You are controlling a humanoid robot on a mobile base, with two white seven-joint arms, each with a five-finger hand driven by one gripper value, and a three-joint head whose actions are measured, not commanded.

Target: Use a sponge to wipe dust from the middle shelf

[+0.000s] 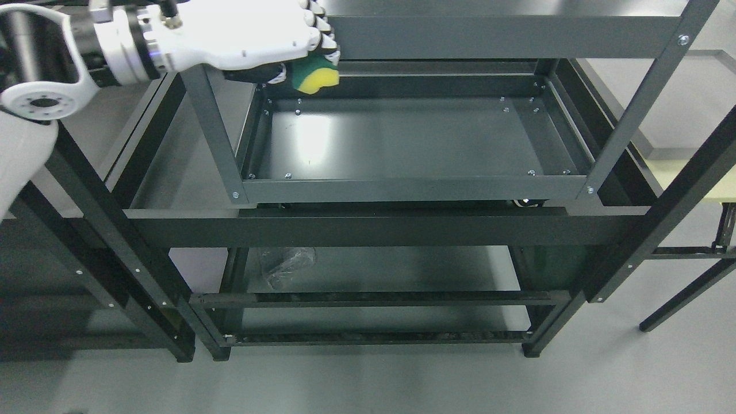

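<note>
A dark metal rack (402, 227) fills the view, seen from above. Below and to the right of the hand lies its middle shelf (402, 144), a shallow grey tray with a glare patch near its left side. Farther below the hand, on the bottom shelf (402, 270), sits something crumpled and clear, possibly a plastic bag (286, 265). The white left hand (253, 34) reaches in from the upper left, fingers curled tight around a yellow and green sponge (315, 77). The sponge pokes out beneath the fingertips, in front of the upper shelf's edge, well above the tray.
</note>
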